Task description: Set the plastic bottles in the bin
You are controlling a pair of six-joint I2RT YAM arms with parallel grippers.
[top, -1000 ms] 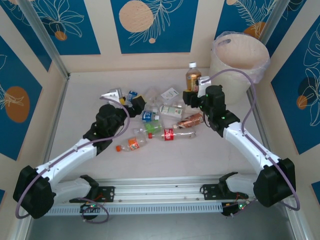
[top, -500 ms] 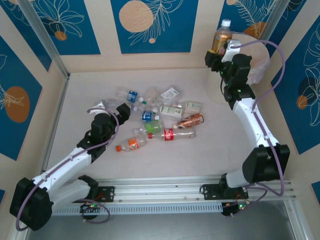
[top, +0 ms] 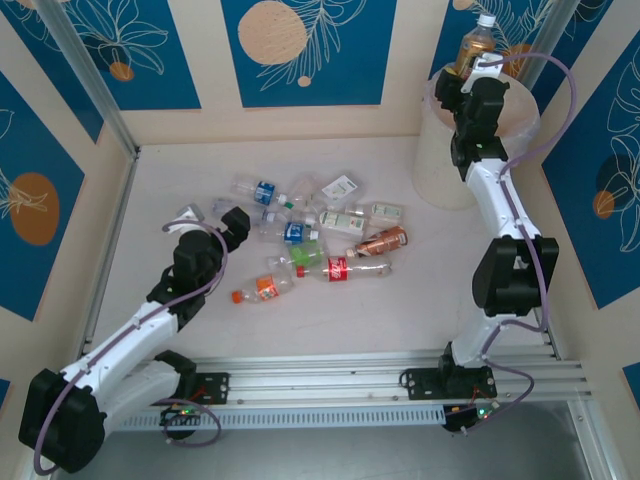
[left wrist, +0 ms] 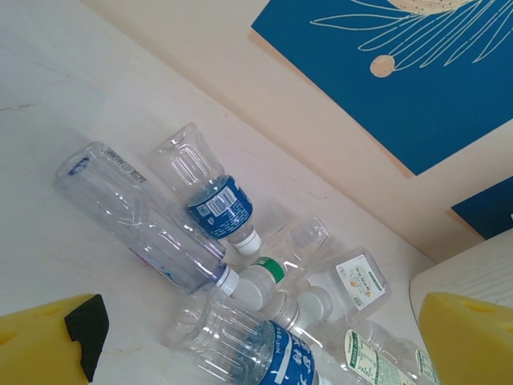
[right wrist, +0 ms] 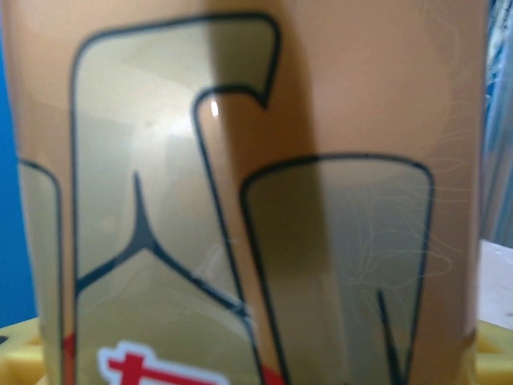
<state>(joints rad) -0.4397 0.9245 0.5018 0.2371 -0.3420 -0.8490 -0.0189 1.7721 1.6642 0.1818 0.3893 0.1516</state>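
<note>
Right gripper (top: 463,80) grips brown bottle (top: 477,42) upright over bin (top: 437,175), far right corner.
Left gripper (top: 212,214) wide open, empty, beside bottle pile (top: 330,240) at table (top: 180,160) centre.

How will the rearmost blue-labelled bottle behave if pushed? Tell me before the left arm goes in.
The blue-labelled bottle looks clear and empty, so probably light. It lies on its side on the table, so a nudge would likely roll it. Its thin ribbed wall may dent when squeezed.
</note>
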